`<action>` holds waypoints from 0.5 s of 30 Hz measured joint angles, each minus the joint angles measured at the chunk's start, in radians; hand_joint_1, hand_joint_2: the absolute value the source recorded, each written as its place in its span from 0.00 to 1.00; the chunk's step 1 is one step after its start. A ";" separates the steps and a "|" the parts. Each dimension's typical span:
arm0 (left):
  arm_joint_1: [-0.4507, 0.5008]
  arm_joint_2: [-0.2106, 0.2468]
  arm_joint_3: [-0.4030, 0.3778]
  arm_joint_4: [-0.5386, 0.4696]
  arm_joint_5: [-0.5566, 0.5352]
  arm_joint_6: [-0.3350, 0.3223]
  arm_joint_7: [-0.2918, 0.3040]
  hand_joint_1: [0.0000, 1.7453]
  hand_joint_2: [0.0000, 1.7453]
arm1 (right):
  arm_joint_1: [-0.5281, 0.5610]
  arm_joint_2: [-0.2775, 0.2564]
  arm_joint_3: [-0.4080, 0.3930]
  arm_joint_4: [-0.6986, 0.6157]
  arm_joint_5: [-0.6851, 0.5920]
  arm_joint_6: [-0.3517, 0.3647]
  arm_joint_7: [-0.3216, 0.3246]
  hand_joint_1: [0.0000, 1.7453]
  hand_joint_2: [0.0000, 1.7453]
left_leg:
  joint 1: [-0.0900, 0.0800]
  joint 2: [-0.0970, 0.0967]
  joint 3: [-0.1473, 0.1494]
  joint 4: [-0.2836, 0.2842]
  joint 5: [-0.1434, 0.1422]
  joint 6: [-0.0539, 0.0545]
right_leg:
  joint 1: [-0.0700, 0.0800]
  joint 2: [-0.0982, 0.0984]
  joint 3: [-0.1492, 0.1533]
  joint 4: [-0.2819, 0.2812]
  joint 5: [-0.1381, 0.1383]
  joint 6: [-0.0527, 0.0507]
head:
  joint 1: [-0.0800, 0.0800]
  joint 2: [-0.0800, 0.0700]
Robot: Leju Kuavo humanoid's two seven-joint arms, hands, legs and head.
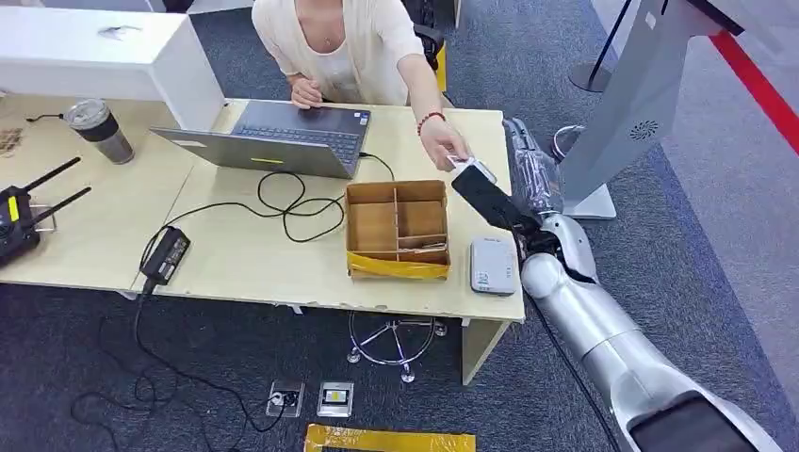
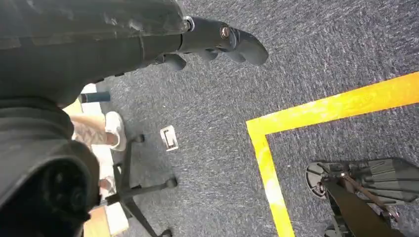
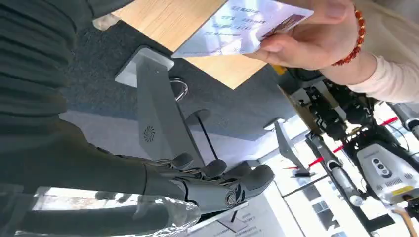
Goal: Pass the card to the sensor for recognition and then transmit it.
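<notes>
A person's hand [image 1: 441, 146] reaches across the desk holding a white printed card [image 1: 468, 168] by one end. My right hand [image 1: 482, 196], dark, is raised just under that card near the desk's right end. In the right wrist view the card [image 3: 242, 24] stays pinched by the person's hand [image 3: 316, 39], apart from my right hand [image 3: 212, 185], whose fingers are spread and hold nothing. The white sensor box [image 1: 493, 266] lies flat on the desk's near right corner, below my hand. My left hand [image 2: 217, 42] hangs over the carpet, holding nothing.
A cardboard box [image 1: 396, 229] with compartments stands left of the sensor. Behind it are a grey laptop [image 1: 283, 137] with cables and a tumbler, and at the desk's far left is a black antenna device [image 1: 19, 221]. A grey kiosk stand [image 1: 641, 104] rises to the desk's right.
</notes>
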 joint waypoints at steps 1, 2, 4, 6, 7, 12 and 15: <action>0.000 0.000 0.000 0.000 0.000 0.000 0.000 0.00 0.00 | 0.000 0.000 0.000 0.000 0.000 0.000 0.000 0.00 1.00 | 0.000 0.000 0.000 0.000 0.000 0.000 | 0.000 0.000 0.000 0.000 0.000 0.000 | 0.000 0.000; 0.000 0.000 0.000 0.000 0.000 0.000 0.000 0.00 0.00 | 0.000 0.000 0.000 0.000 0.000 0.000 0.000 0.00 1.00 | 0.000 0.000 0.000 0.000 0.000 0.000 | 0.000 0.000 0.000 0.000 0.000 0.000 | 0.000 0.000; 0.000 0.000 0.000 0.000 0.000 0.000 0.000 0.00 0.00 | 0.000 0.000 0.000 0.000 0.000 0.000 0.000 0.00 1.00 | 0.000 0.000 0.000 0.000 0.000 0.000 | 0.000 0.000 0.000 0.000 0.000 0.000 | 0.000 0.000; 0.000 0.000 0.000 0.000 0.000 0.000 0.000 0.00 0.00 | 0.000 0.000 0.000 0.000 0.000 0.000 0.000 0.00 1.00 | 0.000 0.000 0.000 0.000 0.000 0.000 | 0.000 0.000 0.000 0.000 0.000 0.000 | 0.000 0.000; 0.000 0.000 0.000 0.000 0.000 0.000 0.000 0.00 0.00 | 0.000 0.000 0.000 0.000 0.000 0.000 0.000 0.00 1.00 | 0.000 0.000 0.000 0.000 0.000 0.000 | 0.000 0.000 0.000 0.000 0.000 0.000 | 0.000 0.000; 0.000 0.000 -0.003 0.000 0.007 0.002 0.000 0.00 0.00 | -0.005 0.013 0.008 0.020 0.010 -0.007 0.021 0.00 1.00 | 0.000 0.000 0.000 0.000 0.000 0.000 | 0.000 0.000 0.000 0.000 0.000 0.000 | 0.000 0.000; 0.001 -0.001 -0.010 0.000 0.028 0.010 0.011 0.00 0.00 | -0.017 0.051 0.016 0.059 0.030 0.010 0.024 0.00 1.00 | 0.000 0.000 0.000 0.000 0.000 0.000 | 0.000 0.000 0.000 0.000 0.000 0.000 | 0.000 0.000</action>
